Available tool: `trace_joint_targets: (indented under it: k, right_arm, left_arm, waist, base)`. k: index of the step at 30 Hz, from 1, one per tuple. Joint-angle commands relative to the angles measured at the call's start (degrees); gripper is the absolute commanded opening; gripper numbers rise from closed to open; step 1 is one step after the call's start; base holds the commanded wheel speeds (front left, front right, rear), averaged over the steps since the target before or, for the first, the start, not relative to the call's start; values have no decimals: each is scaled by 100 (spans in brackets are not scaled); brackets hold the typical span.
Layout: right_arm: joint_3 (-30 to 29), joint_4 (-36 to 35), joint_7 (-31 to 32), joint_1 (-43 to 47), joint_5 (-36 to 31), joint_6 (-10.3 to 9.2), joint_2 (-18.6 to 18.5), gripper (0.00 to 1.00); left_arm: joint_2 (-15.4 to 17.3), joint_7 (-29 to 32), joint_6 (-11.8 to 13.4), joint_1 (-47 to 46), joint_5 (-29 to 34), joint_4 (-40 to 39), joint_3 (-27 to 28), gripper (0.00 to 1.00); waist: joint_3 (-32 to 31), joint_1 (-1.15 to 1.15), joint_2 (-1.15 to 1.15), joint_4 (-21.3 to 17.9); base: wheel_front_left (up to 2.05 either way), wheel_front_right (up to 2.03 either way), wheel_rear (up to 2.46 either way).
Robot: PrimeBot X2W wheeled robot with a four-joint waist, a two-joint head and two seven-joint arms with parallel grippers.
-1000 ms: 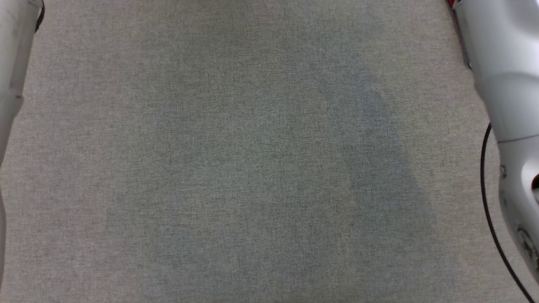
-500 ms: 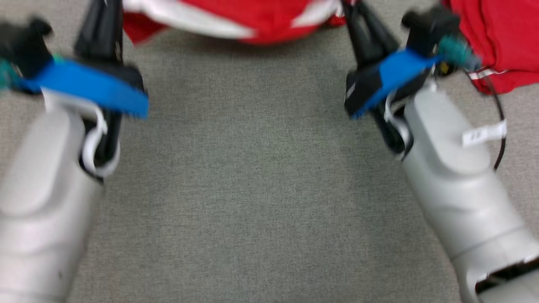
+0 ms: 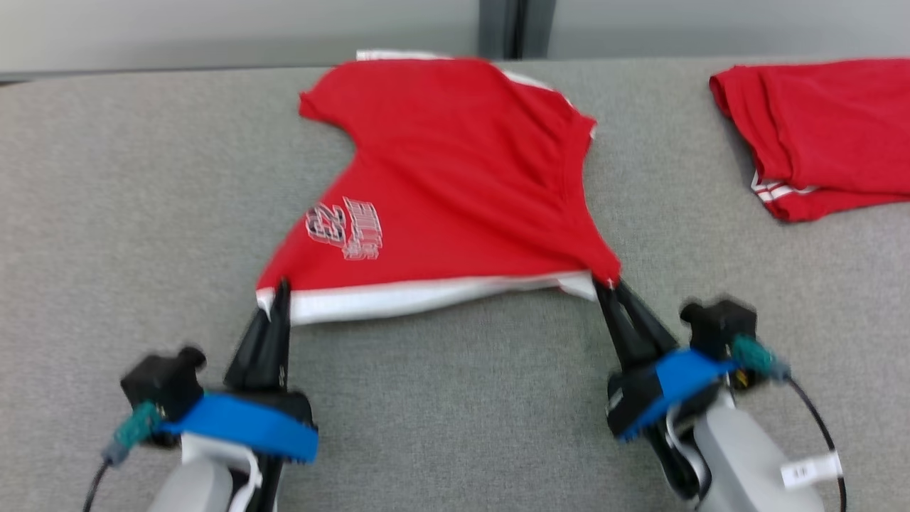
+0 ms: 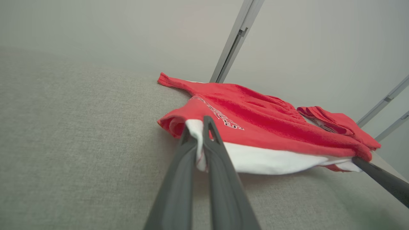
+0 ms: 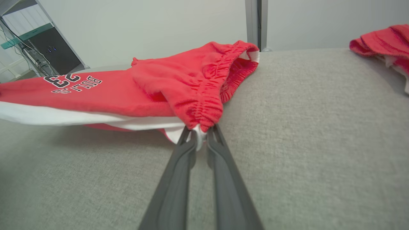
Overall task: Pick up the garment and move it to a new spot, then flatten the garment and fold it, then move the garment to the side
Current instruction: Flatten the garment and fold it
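My left gripper (image 3: 279,295) is clamped on the near left corner of the red garment (image 3: 455,171), and my right gripper (image 3: 606,283) on its near right corner. It lies spread on the grey table (image 3: 128,213) before me.

The print (image 5: 73,83) on the red garment (image 3: 455,163) reads "BULLS" with "23" beside it. The white tag (image 3: 810,471) on my right forearm (image 3: 732,455) carries marks, perhaps "11", too blurred.

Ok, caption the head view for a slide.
Left gripper and right gripper hold the red shorts by the white-trimmed edge on the grey table.
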Motion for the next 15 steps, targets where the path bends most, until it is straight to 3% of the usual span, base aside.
trace_joint_targets:
  k: [1, 8, 15]
  right_arm:
    - [-45, -81, -21, 247, 37, 1, -44, 0]
    - [-230, -573, -21, 1581, -78, 1, -92, 0]
    - [-370, -1229, 185, 2335, -268, 1, -138, 0]
  left_arm:
    - [-48, -26, -7, 199, 1, -28, 48, 0]
    - [-283, -26, -7, 1256, 169, -241, 258, 0]
    - [-325, -26, -7, 1820, 360, -420, 346, 0]
  waist:
    - [-174, 1, 1, -54]
    - [-631, 1, 1, -23]
    - [-742, 1, 1, -80]
  base:
    - [0, 0, 0]
    - [0, 0, 0]
    - [0, 0, 0]
